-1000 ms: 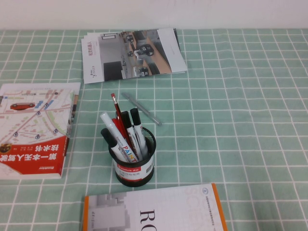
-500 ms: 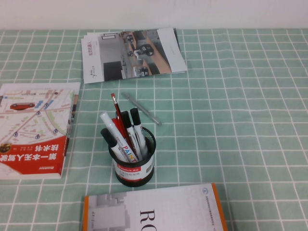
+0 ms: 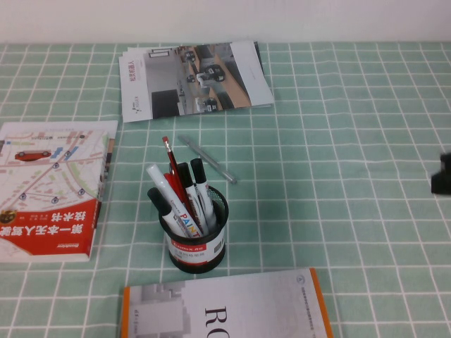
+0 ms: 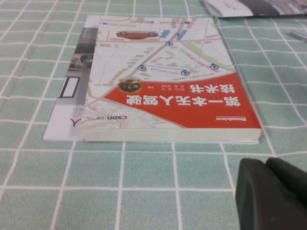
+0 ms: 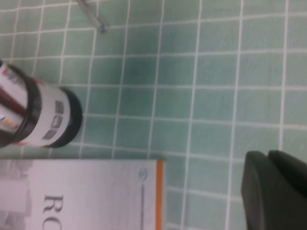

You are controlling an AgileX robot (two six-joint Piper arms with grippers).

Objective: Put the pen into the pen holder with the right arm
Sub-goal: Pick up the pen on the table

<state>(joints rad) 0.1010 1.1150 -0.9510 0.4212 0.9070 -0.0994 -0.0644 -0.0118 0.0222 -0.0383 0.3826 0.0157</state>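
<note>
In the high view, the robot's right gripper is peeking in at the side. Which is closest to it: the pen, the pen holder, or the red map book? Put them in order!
The right gripper is just entering at the table's right edge.
1. The pen, lying on the cloth near the middle, behind the holder.
2. The pen holder, slightly farther, near the front.
3. The red map book, far left.
The left gripper shows only in its wrist view, near that book.

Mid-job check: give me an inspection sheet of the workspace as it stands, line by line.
Surface: green-and-white checked tablecloth, flat.
Job's things: pen lying on the cloth behind the pen holder, apart from it, not gripped.
Clutter: holder already has markers and a red-tipped pencil; red map book at left, brochures at the far side, orange-edged book at the near edge.
Grippers: right gripper just entering at the right edge; left gripper low beside the red book.
Cables: nothing seen.
Surroundings: pale wall behind the table.
</note>
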